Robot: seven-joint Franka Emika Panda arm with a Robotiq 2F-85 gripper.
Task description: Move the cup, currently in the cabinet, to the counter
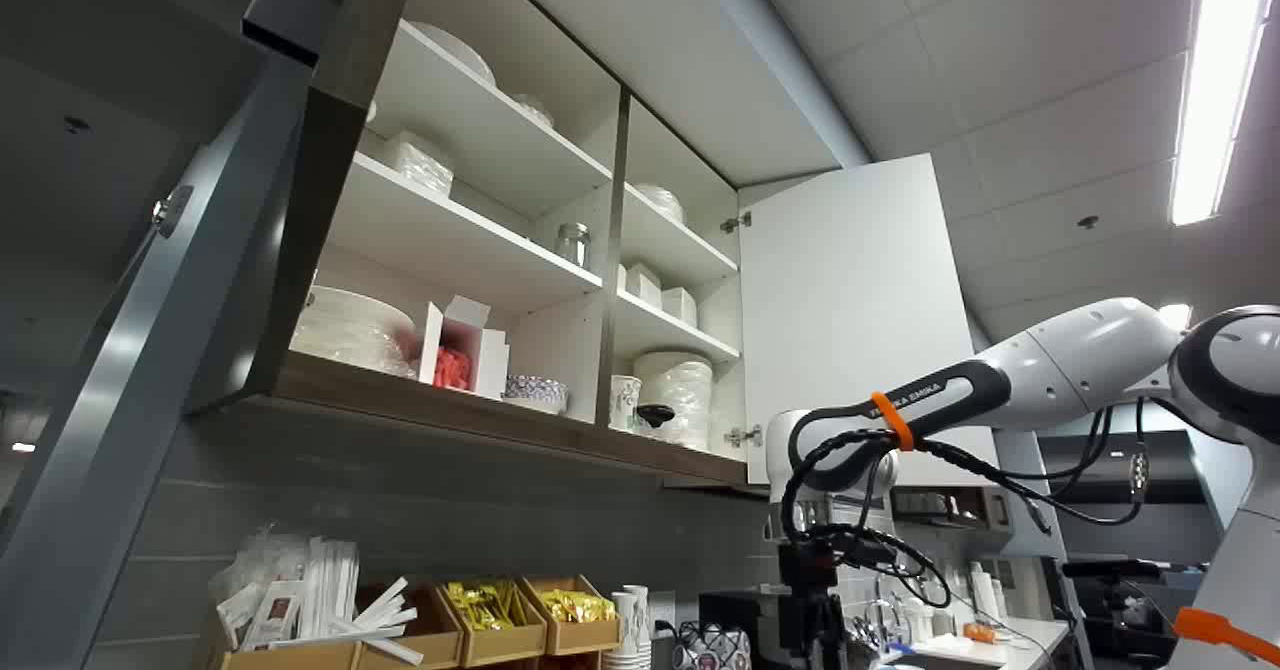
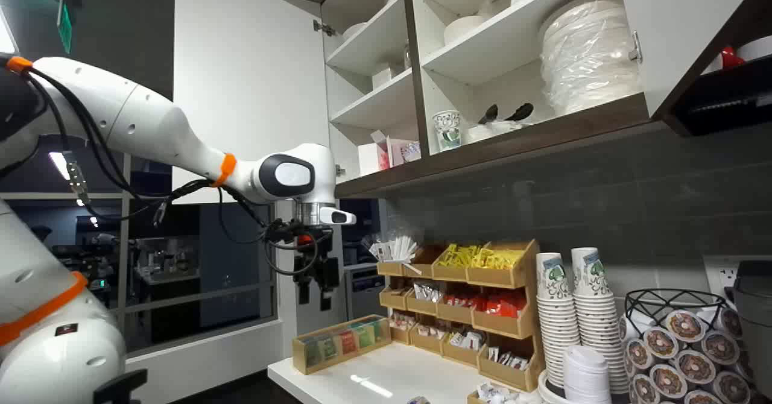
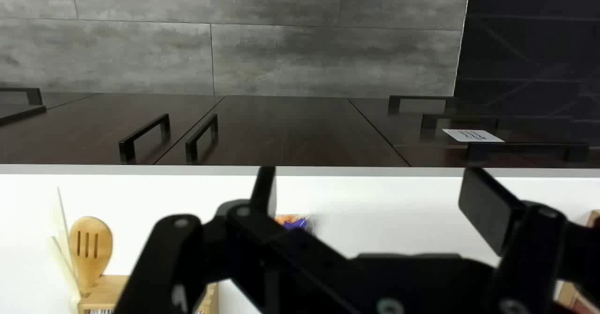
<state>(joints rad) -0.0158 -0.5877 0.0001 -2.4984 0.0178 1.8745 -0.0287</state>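
Observation:
A white paper cup with a green and dark leaf print (image 1: 625,402) stands upright on the cabinet's bottom shelf, just beside the vertical divider. It also shows in an exterior view (image 2: 447,131). The cabinet (image 1: 450,407) has white shelves, a dark brown frame and open doors. The counter (image 2: 368,377) is white and lies below; it fills the lower wrist view (image 3: 384,215). My gripper (image 2: 315,298) points down, below cabinet height and above the counter, apart from the cup. In the wrist view its fingers (image 3: 368,187) are wide open with nothing between them.
Black utensils (image 2: 506,113) and wrapped plates (image 2: 585,60) sit near the cup. An open cabinet door (image 2: 247,84) stands behind the arm. Below are a wooden packet rack (image 2: 500,277), stacked cups (image 2: 558,325) and a pod basket (image 2: 681,350). The wrist view shows a wooden utensil holder (image 3: 105,288).

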